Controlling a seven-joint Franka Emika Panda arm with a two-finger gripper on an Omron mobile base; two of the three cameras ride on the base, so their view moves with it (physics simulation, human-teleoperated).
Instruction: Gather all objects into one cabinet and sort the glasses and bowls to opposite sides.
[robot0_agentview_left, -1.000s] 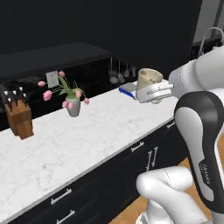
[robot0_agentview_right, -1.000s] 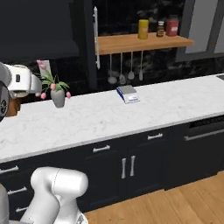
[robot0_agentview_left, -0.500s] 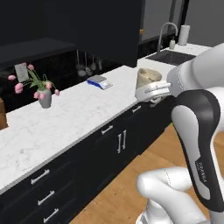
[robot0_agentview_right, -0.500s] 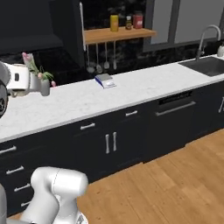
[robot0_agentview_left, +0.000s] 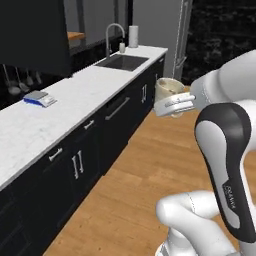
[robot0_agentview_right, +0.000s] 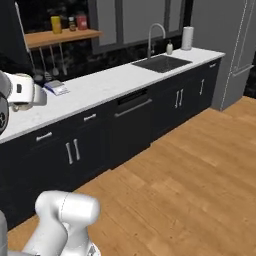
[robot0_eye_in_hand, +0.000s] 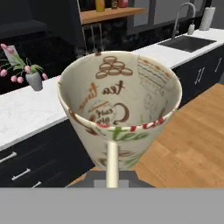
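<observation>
The mug (robot0_eye_in_hand: 119, 109) is cream, with brown script lettering and a cluster of brown ovals on its inner wall, plus a red-dashed band and green lettering near the rim; its handle is plain cream. The bench (robot0_agentview_left: 75, 97) is white marble with faint grey veining over black cabinet fronts (robot0_agentview_right: 130, 127) with silver bar pulls. The floor (robot0_agentview_right: 200, 170) is warm orange-brown planks. The far flowers (robot0_eye_in_hand: 17, 70) are pink in what looks like a grey vase.
</observation>
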